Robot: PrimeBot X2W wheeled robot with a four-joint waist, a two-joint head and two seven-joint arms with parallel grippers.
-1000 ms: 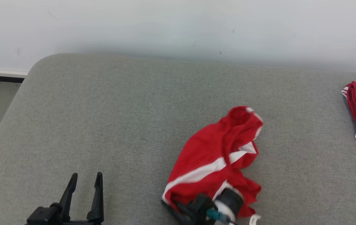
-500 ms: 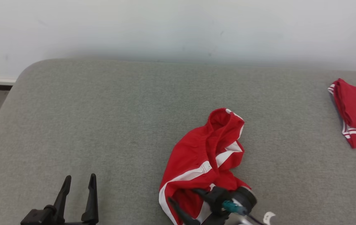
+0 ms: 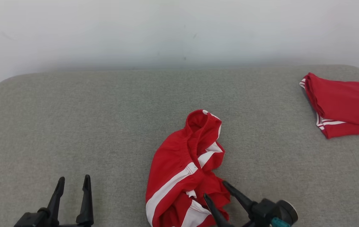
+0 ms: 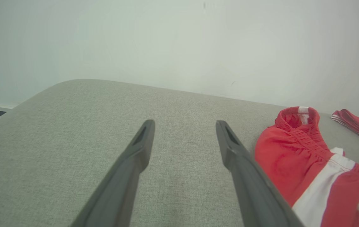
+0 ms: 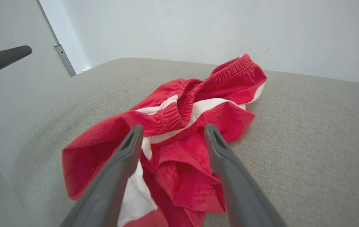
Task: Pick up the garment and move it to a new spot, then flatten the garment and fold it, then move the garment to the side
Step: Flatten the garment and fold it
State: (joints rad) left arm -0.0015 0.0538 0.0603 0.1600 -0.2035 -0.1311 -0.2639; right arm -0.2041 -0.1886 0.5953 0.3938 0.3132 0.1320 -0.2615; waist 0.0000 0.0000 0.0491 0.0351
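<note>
At the frame's lower right, the right gripper [image 3: 214,189] angles up-left, jaws spread, gripping nothing, over the red garment [image 3: 179,164]; lower left, the left gripper [image 3: 74,178] points upward, likewise spread.

Red garment [image 3: 184,167] with white stripes lies crumpled on the grey cushion [image 3: 104,126], elastic waistband uppermost

garment [image 3: 179,170]: red and white cloth, soft, matt, waistband gathered and ribbed | cushion [image 3: 104,126]: grey woven cloth, matt, slightly rough | left gripper [image 3: 74,178], right gripper [image 3: 214,189]: dark plastic, smooth, matt | wall [image 3: 179,31]: smooth, matt
</note>
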